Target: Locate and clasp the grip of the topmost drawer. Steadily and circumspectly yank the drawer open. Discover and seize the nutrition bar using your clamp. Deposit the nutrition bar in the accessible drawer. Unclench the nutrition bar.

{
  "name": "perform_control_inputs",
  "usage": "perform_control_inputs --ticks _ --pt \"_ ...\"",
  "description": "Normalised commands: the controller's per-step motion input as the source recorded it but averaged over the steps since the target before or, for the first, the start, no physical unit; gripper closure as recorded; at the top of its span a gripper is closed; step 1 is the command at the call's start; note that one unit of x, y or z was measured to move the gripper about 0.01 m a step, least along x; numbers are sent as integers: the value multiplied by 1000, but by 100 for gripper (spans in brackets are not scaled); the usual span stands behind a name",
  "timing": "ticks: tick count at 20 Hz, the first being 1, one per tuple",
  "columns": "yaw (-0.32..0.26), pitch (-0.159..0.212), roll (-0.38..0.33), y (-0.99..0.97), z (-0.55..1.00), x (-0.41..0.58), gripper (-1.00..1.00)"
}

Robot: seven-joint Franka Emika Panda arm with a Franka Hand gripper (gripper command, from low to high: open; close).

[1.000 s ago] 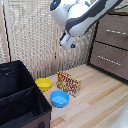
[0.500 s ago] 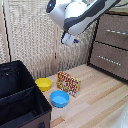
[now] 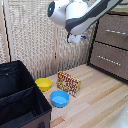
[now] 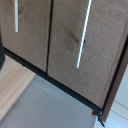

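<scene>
Grey-brown wood fronts the topmost drawer (image 3: 114, 30) of the dark cabinet (image 3: 93, 50), which stands at the exterior view's right; its thin silvery handle (image 3: 115, 32) runs lengthwise across the front, roughly level, and the drawer looks shut. Taking that cabinet as the landmark, the clamp (image 3: 75, 38) hangs in the air just off its near corner, about level with that top drawer, at the end of the white arm (image 3: 75, 15). The fingers stand wide open; they look to hold nothing. The nutrition bar (image 3: 68, 83) stands on edge on the wooden floor (image 3: 100, 100), well away from the cabinet and below the clamp, beside the yellow bowl (image 3: 43, 84) and blue bowl (image 3: 59, 98). The wrist view shows wooden fronts with pale bar handles. To my judgement, the handle lies sideways from the fingers toward the cabinet, so the reach goes that way first.
</scene>
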Motion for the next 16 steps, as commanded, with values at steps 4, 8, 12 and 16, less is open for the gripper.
perform_control_inputs --ticks 4,8,12,16 --pt "68 -2 -268 -597 -6 -199 -100" --pt "92 -2 -219 -608 -104 -123 -100" --pt "151 -25 -115 -515 -187 -4 -100" --pt "122 -36 -128 -330 -234 -129 -100"
